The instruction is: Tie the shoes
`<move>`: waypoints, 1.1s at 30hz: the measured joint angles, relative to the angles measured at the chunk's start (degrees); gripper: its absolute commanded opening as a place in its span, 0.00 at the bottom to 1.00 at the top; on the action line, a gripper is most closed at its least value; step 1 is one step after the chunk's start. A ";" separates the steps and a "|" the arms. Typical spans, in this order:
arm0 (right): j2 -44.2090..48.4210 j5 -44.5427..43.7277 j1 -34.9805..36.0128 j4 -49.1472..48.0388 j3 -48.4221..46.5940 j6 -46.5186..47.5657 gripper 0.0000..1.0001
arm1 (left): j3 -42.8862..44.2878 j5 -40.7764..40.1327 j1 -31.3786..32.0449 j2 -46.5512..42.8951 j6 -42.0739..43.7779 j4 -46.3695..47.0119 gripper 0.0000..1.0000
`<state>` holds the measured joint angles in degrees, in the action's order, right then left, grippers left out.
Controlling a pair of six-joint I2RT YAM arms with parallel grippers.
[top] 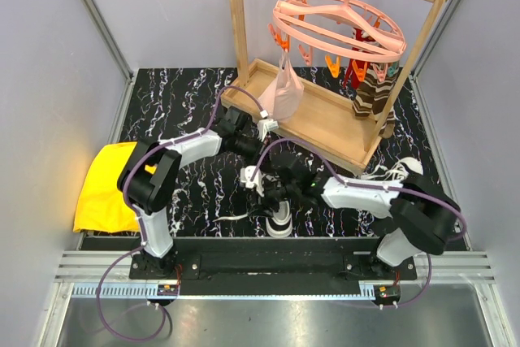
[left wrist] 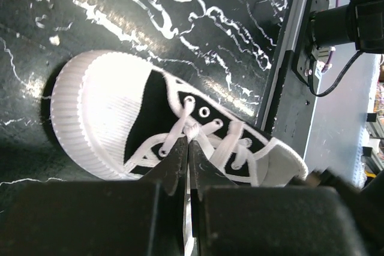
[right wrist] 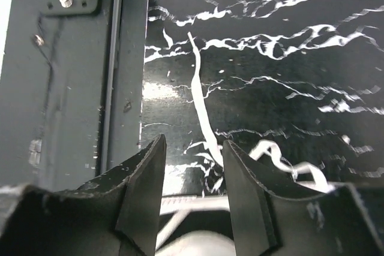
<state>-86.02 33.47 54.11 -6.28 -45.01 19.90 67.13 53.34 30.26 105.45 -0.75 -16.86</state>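
Note:
One black sneaker with white trim (left wrist: 108, 106) lies on the black marble table near the front edge, also in the top view (top: 281, 220). My left gripper (left wrist: 189, 140) is shut on its white lace (left wrist: 191, 126) right at the crossing over the eyelets; in the top view it (top: 268, 170) reaches in from the left. My right gripper (right wrist: 192, 148) is open just above the same shoe (right wrist: 192, 247), with a loose lace end (right wrist: 201, 106) on the table running between its fingers, not gripped. The second sneaker (top: 404, 170) lies at the right.
A wooden drying rack (top: 317, 119) stands at the back right with a pink peg hanger (top: 337, 26), brown striped socks (top: 372, 95) and a sheer bag (top: 284, 91). A yellow cloth (top: 110, 188) lies at the left. The metal front rail (right wrist: 78, 88) is close.

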 measured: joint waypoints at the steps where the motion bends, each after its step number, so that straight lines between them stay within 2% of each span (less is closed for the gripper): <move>1: -1.20 0.04 0.44 -0.28 -0.24 0.87 0.52 | 0.00 0.02 -0.02 0.55 0.00 -0.07 0.00; 8: -10.47 0.39 2.84 -1.60 -5.40 7.39 0.56 | 0.66 -0.02 -0.22 4.52 -0.15 -1.79 0.00; 16: -15.78 0.70 4.83 -1.09 -7.82 14.38 0.56 | 2.23 0.04 -0.28 6.16 0.81 -3.19 0.00; 21: -18.53 0.46 5.57 -0.61 -8.00 16.59 0.52 | 2.27 0.04 -0.39 6.16 1.14 -3.23 0.00; 25: -20.00 0.04 5.62 -0.26 -8.79 17.84 0.32 | 2.27 0.04 -0.39 6.16 1.40 -3.23 0.00; 28: -20.39 0.00 5.90 0.17 -9.27 17.92 0.00 | 2.27 0.04 -0.44 6.16 1.66 -3.26 0.00; 33: -19.23 -3.10 6.10 1.05 -9.29 16.59 0.00 | 2.27 0.02 -0.44 6.16 1.81 -3.30 0.00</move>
<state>-105.25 30.37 60.20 -5.23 -54.30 36.49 69.41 53.36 29.82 111.61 1.06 -20.16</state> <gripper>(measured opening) 0.008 0.005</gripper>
